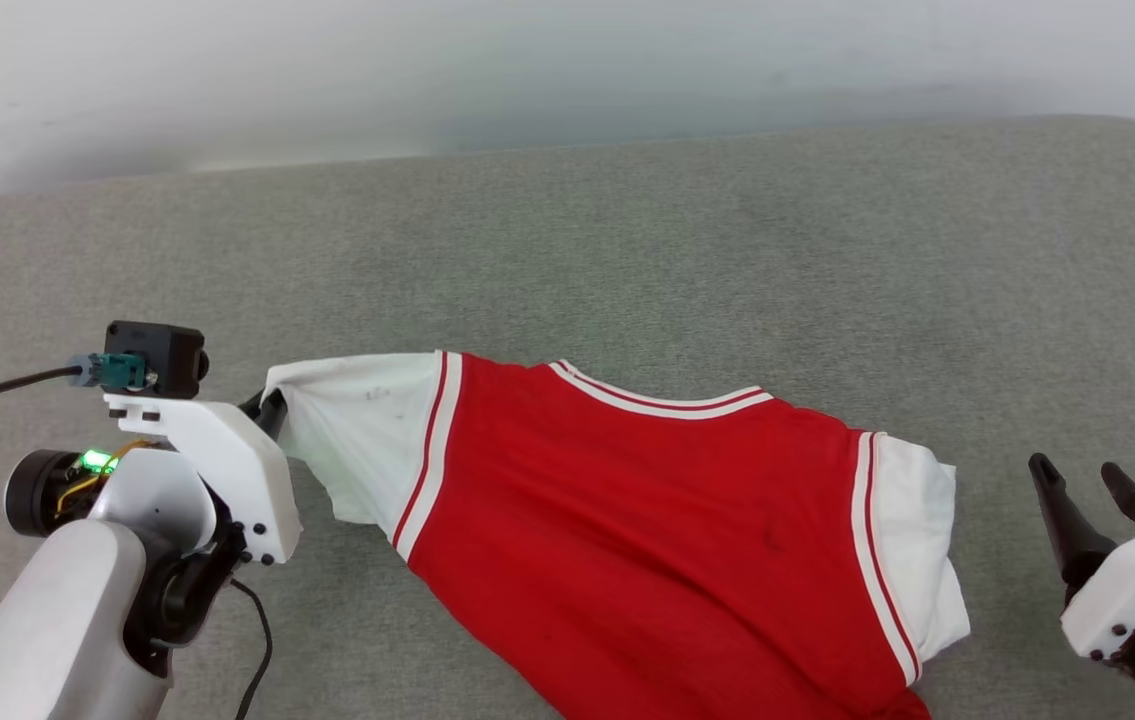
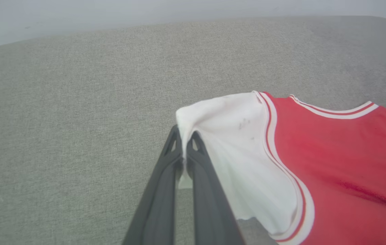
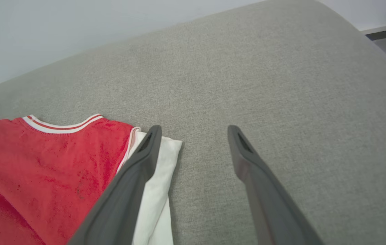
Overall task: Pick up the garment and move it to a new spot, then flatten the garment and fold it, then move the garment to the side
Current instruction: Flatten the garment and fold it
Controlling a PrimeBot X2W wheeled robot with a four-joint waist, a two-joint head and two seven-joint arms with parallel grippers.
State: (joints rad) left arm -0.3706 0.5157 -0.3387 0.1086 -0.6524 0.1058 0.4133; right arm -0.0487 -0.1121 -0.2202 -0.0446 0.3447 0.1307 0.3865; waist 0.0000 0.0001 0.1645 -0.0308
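The left gripper is closed on the outer edge of the white left sleeve, a fold of cloth pinched between its two dark fingers. In the head view this gripper sits at about 9 o'clock, and the sleeve runs from it toward 3 o'clock into the red body of the garment. The garment lies spread on the grey upholstered surface, its striped neckline toward 12 o'clock and its lower part running off the frame at 6 o'clock. The right gripper is open and empty, at about 4 o'clock in the head view, just beside the white right sleeve.
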